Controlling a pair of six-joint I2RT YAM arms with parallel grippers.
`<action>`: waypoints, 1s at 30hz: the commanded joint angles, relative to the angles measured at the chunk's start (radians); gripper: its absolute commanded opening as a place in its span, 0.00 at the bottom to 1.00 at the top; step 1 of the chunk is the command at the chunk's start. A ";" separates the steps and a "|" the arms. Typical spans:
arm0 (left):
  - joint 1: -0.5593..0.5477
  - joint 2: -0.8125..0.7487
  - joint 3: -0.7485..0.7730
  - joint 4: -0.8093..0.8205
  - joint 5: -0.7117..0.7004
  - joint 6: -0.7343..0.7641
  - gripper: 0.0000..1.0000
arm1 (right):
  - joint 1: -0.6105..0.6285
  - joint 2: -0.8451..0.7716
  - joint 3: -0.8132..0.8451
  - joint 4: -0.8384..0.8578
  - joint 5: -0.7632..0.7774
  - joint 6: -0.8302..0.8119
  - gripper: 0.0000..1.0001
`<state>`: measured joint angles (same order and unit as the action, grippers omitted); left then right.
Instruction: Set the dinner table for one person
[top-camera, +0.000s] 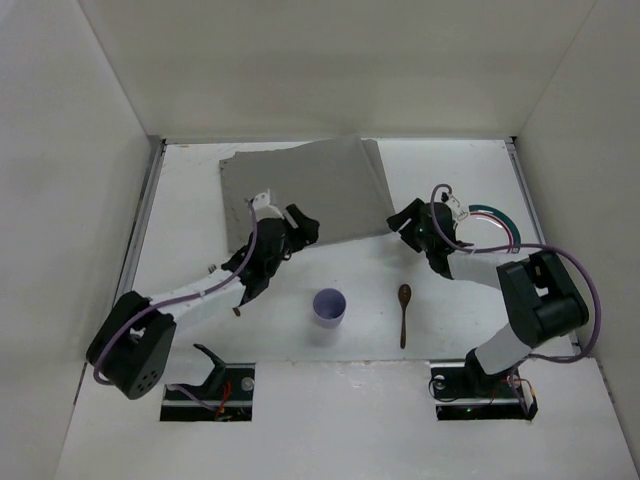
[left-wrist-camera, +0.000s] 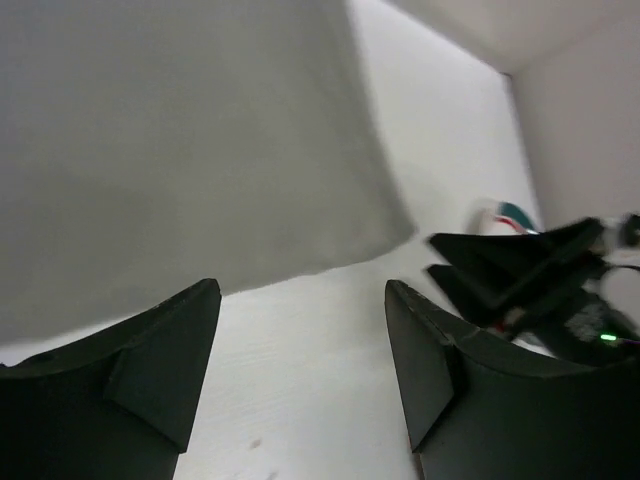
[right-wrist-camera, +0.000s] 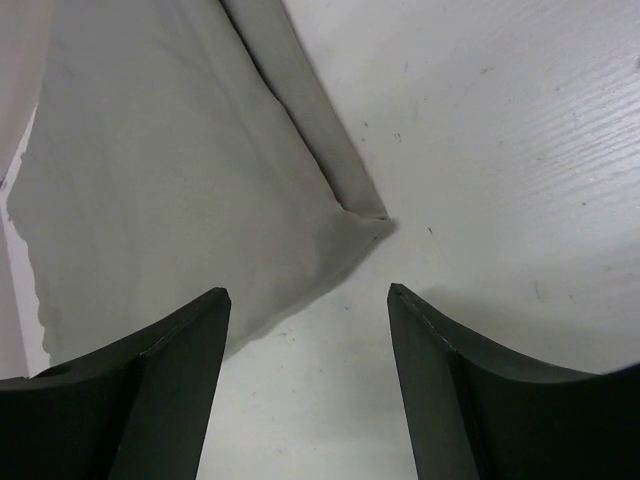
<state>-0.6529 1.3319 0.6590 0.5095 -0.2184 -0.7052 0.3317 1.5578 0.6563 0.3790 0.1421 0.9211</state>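
The white dinner table (top-camera: 200, 190) holds a grey cloth mat (top-camera: 305, 190) at the back middle, lying askew. My left gripper (top-camera: 303, 229) is open and empty at the mat's near edge; the mat fills the upper left of the left wrist view (left-wrist-camera: 170, 140). My right gripper (top-camera: 405, 219) is open and empty just off the mat's near right corner (right-wrist-camera: 375, 215). A lilac cup (top-camera: 329, 306) stands upright at front centre. A brown wooden spoon (top-camera: 403, 313) lies to its right. A plate with a green rim (top-camera: 495, 225) sits at the right, partly hidden by my right arm.
Metal rails (top-camera: 140, 240) run along the table's side edges. White walls enclose the back and sides. My right gripper shows in the left wrist view (left-wrist-camera: 520, 270). The arm bases sit at the near edge (top-camera: 208, 392).
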 joint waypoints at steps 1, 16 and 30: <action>0.058 -0.060 -0.151 -0.144 -0.159 -0.126 0.64 | 0.006 0.047 0.068 -0.028 0.007 0.038 0.69; 0.313 -0.025 -0.295 -0.169 -0.141 -0.266 0.55 | 0.000 0.194 0.209 -0.118 0.011 0.081 0.39; 0.344 0.098 -0.280 0.027 -0.141 -0.310 0.31 | -0.001 0.075 0.094 -0.074 0.036 0.093 0.11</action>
<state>-0.3286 1.3907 0.3790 0.4870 -0.3603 -0.9897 0.3336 1.6997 0.7792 0.2657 0.1436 1.0134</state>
